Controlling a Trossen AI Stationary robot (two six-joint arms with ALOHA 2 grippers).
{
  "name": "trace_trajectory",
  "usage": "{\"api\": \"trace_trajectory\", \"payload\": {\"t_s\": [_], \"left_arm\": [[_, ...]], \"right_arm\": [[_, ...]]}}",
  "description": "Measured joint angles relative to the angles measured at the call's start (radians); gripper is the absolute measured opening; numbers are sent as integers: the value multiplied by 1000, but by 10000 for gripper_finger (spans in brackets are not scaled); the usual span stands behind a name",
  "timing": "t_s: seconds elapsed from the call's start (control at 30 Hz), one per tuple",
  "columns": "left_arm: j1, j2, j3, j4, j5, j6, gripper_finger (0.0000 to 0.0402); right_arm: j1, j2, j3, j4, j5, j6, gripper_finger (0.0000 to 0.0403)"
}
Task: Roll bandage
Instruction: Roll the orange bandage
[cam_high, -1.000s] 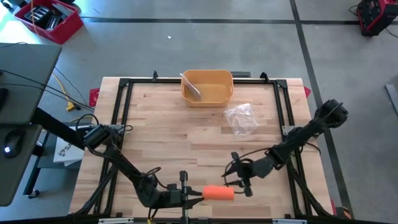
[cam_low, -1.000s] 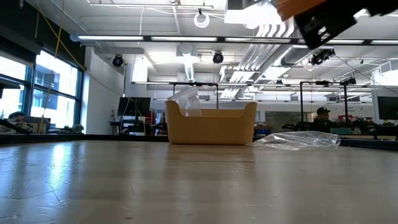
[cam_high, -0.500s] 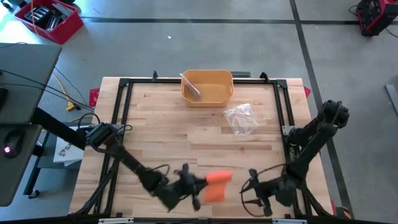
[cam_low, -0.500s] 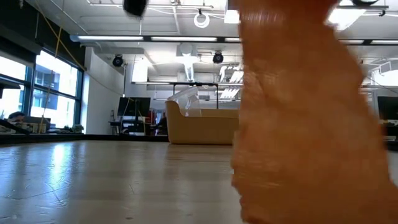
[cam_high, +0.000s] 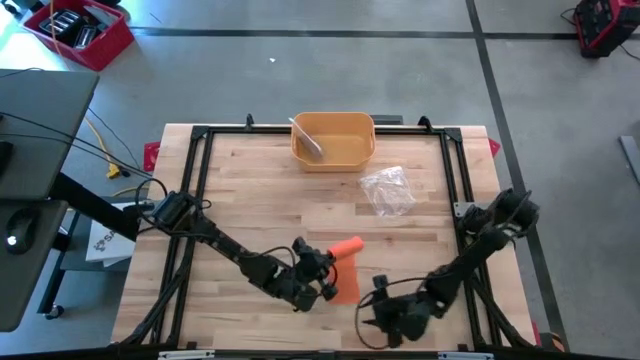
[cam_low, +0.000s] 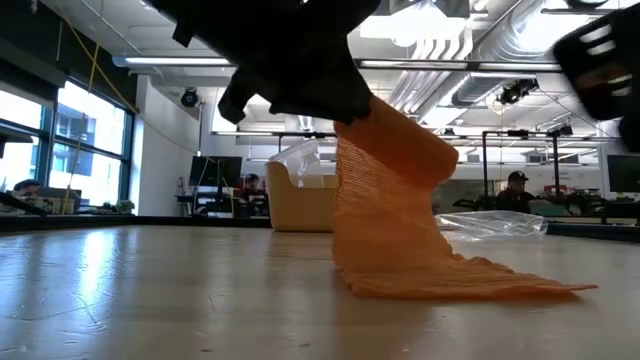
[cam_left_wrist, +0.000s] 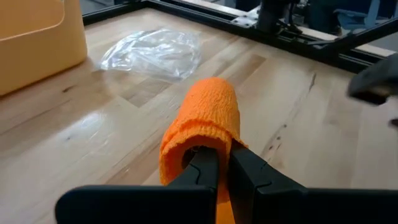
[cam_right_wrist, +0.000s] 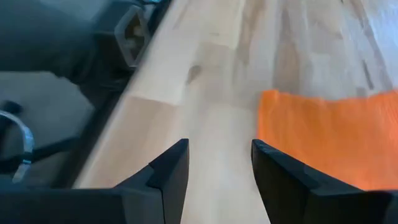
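Two grippers, one orange bandage (cam_high: 345, 262) near the table's (cam_high: 280, 200) front edge.
My left gripper (cam_left_wrist: 219, 163) pinches the partly rolled bandage, loose tail draped onto the wood; my right gripper (cam_right_wrist: 216, 163) hangs spread and empty beside that tail. Beyond: plastic bag (cam_high: 387, 190), yellow bin (cam_high: 333, 139).

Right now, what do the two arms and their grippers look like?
Both arms are dark, slim and jointed, with thin black cables looping near the wrists. The left gripper and right gripper each have two matte black, tapered fingers; no markings show.
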Motion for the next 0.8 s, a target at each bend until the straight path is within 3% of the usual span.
{"api": "trace_trajectory", "payload": {"t_s": [0.23,0.4,0.5,0.67,0.8], "left_arm": [[-4,0,0,-10,3,-1,7],[-13,0,0,-24,2,-2,8],[-17,0,0,-44,-4,-17,8],[-21,0,0,-76,-7,-43,8],[-38,0,0,-89,-16,-46,8]], "right_arm": [[-150,94,88,-75,-94,-93,165],[-249,158,95,-112,-304,-111,156],[-276,202,96,-86,-380,-93,124],[-274,189,95,-81,-409,-124,18],[-228,120,88,-127,-380,-124,13]]}}
